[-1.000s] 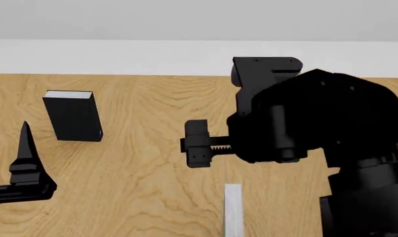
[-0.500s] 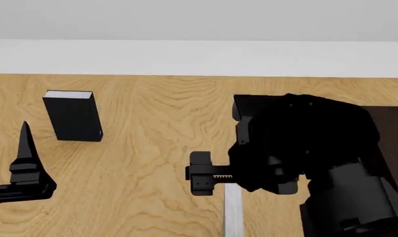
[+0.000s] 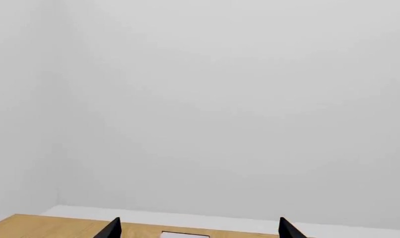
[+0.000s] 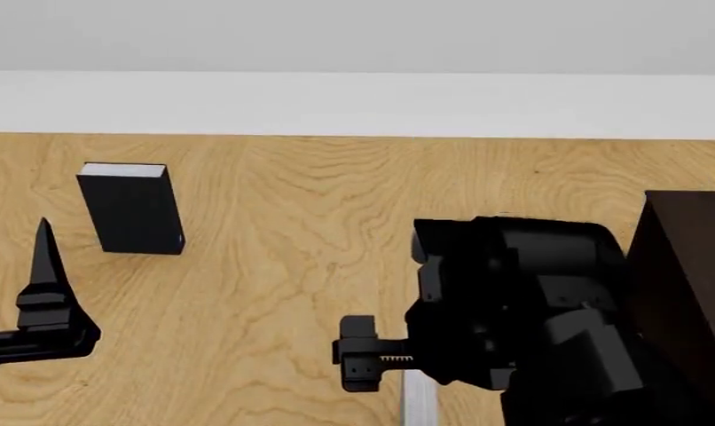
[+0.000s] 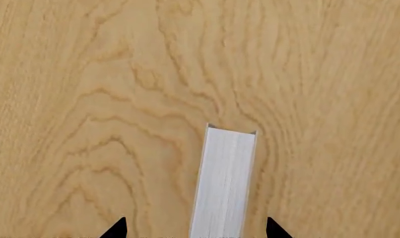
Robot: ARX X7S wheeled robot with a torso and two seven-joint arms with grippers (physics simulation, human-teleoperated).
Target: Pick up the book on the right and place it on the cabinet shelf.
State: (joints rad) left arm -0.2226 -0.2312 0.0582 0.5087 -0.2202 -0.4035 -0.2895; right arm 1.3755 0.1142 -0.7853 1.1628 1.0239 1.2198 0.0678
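Right tool [image 5: 194, 229]: tips apart, straddling upright book [image 5: 225, 183] on table [image 5: 87, 99]; approach step; next, likely lower and close on covers, then carry to cabinet [image 4: 689, 284].

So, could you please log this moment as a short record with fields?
surface: light wooden table
target book: grey book standing on edge, page edges up
right gripper: right gripper open, fingertips on either side of the book, not gripping
left gripper: left gripper open, holding nothing
other book: black book upright at far left of table
cabinet: dark cabinet at right edge
task status: book not yet grasped
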